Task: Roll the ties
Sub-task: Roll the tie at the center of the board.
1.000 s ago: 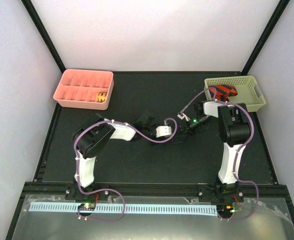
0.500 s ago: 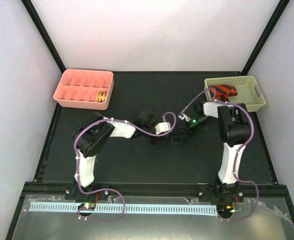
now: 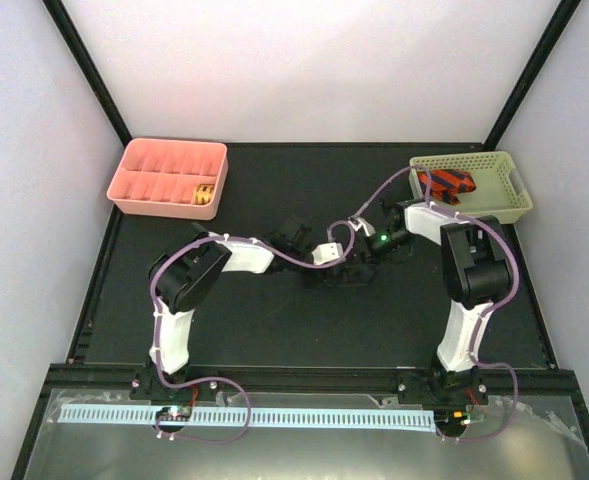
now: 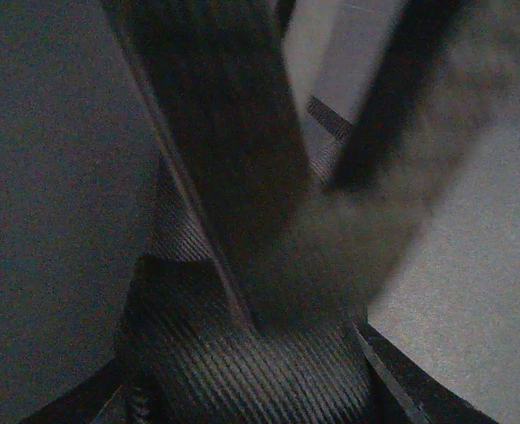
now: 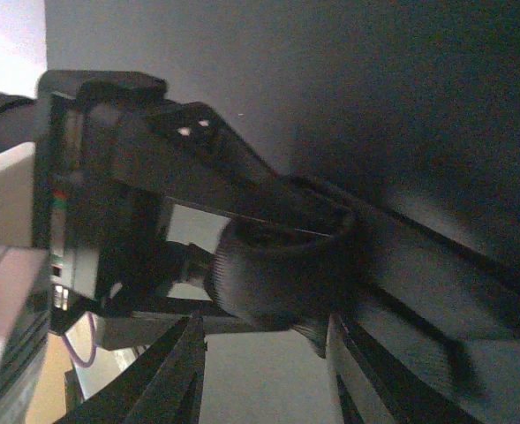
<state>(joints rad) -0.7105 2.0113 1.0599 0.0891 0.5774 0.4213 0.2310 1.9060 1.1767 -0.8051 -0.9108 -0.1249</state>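
A plain black tie, partly rolled, sits mid-table between the two arms. In the right wrist view its ribbed coil [image 5: 273,278] is pinched in the left gripper's fingers [image 5: 202,168]. My right gripper [image 5: 268,362] stands open just below the coil, nothing between its fingers. In the left wrist view the ribbed black cloth [image 4: 242,353] fills the left gripper [image 4: 251,389], and a strip [image 4: 215,132] runs upward. From above, the left gripper [image 3: 344,272] and right gripper [image 3: 367,258] almost touch. A red-and-black striped tie [image 3: 444,183] lies in the basket. A yellow coiled tie [image 3: 205,195] sits in the tray.
A pink compartment tray [image 3: 164,165] stands at the back left of the black mat. A pale green basket [image 3: 504,195] stands at the back right. Purple cables loop over both arms. The black frame rail runs along the near edge.
My right gripper has opened and let go of the black tie's coil. The left arm has stayed nearly in place with the coil. The right arm has drawn slightly back.
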